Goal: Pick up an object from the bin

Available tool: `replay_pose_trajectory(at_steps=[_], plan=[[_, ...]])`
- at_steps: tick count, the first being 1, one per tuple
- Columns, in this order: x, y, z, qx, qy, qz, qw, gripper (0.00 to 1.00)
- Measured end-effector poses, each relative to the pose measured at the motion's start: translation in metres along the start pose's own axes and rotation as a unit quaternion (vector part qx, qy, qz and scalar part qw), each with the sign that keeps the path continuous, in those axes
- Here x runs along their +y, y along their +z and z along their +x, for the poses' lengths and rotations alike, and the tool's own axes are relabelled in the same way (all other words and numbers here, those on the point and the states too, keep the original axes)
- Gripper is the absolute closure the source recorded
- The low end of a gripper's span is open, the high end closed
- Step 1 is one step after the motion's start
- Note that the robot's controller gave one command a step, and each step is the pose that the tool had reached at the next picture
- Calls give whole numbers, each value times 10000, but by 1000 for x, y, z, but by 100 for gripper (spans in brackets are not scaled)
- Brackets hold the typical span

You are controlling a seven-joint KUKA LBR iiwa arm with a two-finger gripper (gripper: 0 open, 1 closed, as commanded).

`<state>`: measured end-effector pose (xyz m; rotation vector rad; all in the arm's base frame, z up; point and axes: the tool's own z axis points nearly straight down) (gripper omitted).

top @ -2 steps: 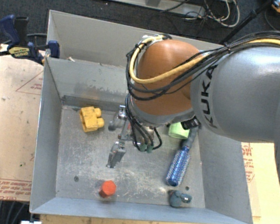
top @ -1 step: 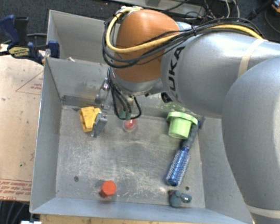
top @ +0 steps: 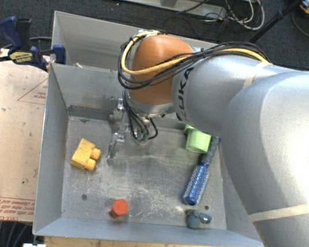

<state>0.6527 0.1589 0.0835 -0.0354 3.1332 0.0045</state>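
**Tool.** The tool point(top: 113, 152) is found low over the floor of the bin point(top: 54, 133), left of centre. It hangs beneath the arm's orange cover point(top: 154, 68), past which cables point(top: 236, 47) are led. Whether it is apart or together cannot be told from this angle. Nothing is seen clamped in it.

**Contents.** The loose things are spread singly over the floor, most apart from one another, so each is judged open to approach by itself.

**Nearest thing.** A yellow block point(top: 85, 155) lies flat toward the left wall. It is just beside the tool, on the tool's left and slightly nearer the front wall, with a strip of bare floor between them. Being nearest, it is judged the likeliest candidate, but no reach for it can be confirmed.

**Other things.**
- A small red cylinder point(top: 119, 207) stands by the front wall, well apart from the tool.
- A blue brush point(top: 196, 182) lies lengthways on the right side.
- A green piece point(top: 196, 139) sits at the brush's far end, partly covered by the arm.
- A grey-blue lump point(top: 197, 219) lies in the front right corner.

**Progress.** Nothing is recorded as lifted, and the pick is judged not yet made.
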Motion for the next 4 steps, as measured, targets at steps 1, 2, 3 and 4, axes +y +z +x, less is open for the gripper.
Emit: replay_pose_trajectory(at_steps=[1,2,3,4], plan=[[79,8,62,-21,-1384,-15,9904,0],[78,6,60,-29,-1361,-22,9907,100],[75,-114,49,-18,-1107,-11,9938,100],[51,-296,18,-18,-2392,-1,9710,100]])
